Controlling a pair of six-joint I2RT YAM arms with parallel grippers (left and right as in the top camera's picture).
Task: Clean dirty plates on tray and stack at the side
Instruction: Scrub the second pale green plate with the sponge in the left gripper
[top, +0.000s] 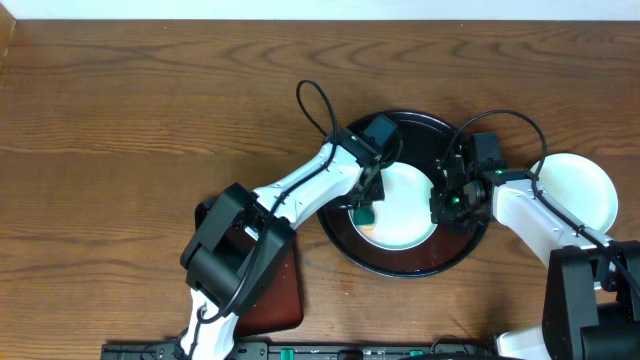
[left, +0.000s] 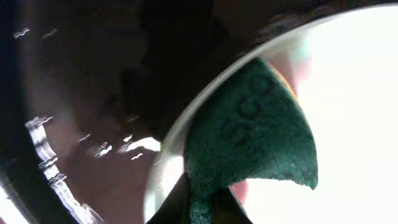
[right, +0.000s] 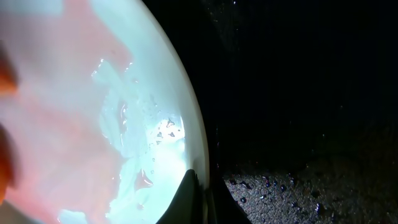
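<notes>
A pale plate (top: 410, 215), wet and smeared pink, lies in the black tray (top: 400, 262) at mid-table (top: 150, 120). The left gripper (top: 366, 206), clamped on a green sponge (top: 367, 216), is at the plate's 9 o'clock rim. The right gripper (top: 447, 203) pinches the rim at 3 o'clock. A second plate (top: 580, 190) sits on the table at the tray's 3 o'clock.

Glossy black tray (top: 352, 250), woodgrain table (top: 150, 120)

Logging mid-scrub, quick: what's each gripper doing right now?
Left gripper: closed on the green sponge.
Right gripper: closed on the mint-white plate, at its rim.
</notes>
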